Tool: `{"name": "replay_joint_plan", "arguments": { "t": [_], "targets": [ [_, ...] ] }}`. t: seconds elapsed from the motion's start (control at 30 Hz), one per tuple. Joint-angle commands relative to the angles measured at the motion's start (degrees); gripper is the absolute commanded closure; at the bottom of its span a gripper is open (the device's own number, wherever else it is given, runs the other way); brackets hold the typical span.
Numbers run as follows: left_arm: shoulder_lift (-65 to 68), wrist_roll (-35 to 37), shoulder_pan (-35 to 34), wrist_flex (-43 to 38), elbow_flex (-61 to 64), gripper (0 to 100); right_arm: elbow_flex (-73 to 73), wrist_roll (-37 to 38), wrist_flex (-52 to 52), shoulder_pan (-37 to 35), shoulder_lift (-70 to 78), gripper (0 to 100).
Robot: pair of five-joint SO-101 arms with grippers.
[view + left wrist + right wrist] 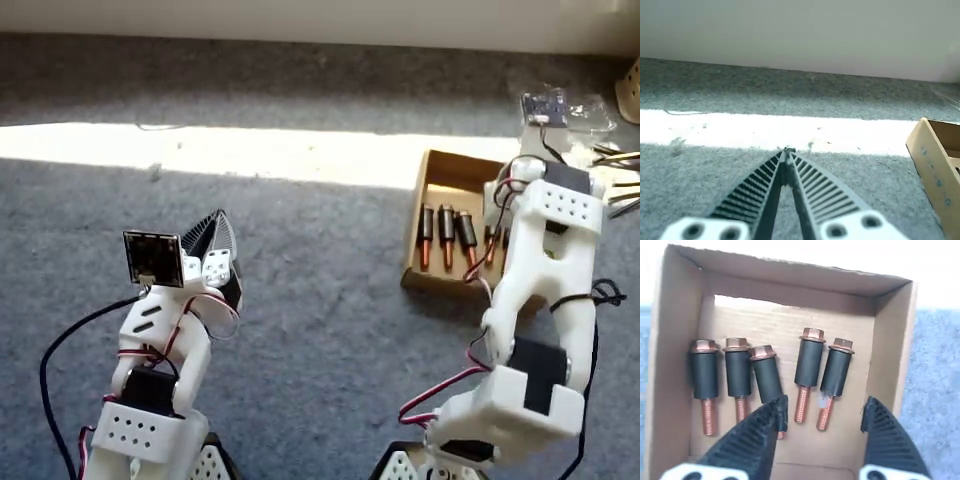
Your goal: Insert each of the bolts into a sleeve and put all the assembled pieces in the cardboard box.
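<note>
Several copper bolts in black sleeves (809, 365) lie side by side on the floor of the cardboard box (790, 280). My right gripper (824, 412) hangs open just above them, with nothing between its fingers. From above, the box (445, 170) sits at the right with the assembled pieces (446, 236) partly hidden under the right arm. My left gripper (786, 151) is shut and empty, held over the grey carpet at the left (218, 225). The box's side wall (935, 165) shows off to one side of it.
Grey carpet (320, 330) covers the floor, crossed by a bright strip of sunlight (250, 155). Clear plastic bags (560, 110) lie beyond the box at the far right. A pale wall (800, 35) runs along the back.
</note>
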Motion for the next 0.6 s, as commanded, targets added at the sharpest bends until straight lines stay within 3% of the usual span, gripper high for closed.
{"name": "replay_joint_plan", "arguments": {
  "t": [0.0, 0.13, 0.33, 0.57],
  "targets": [
    [-0.75, -1.41, -0.75, -1.32, -0.48, 99, -2.68, 0.18, 2.95, -3.21, -8.66, 78.3],
    [-0.75, -1.41, -0.75, -1.32, -0.48, 99, -2.51, 0.09, 6.73, -5.32, -14.64, 79.2],
    [-0.75, -1.41, -0.75, -1.32, -0.57, 99, -2.51, 0.09, 11.56, -8.75, -22.02, 91.1],
    [-0.75, -1.41, -0.75, -1.32, -0.75, 99, -2.51, 0.09, 16.22, -12.53, -30.37, 97.1]
  ]
}}
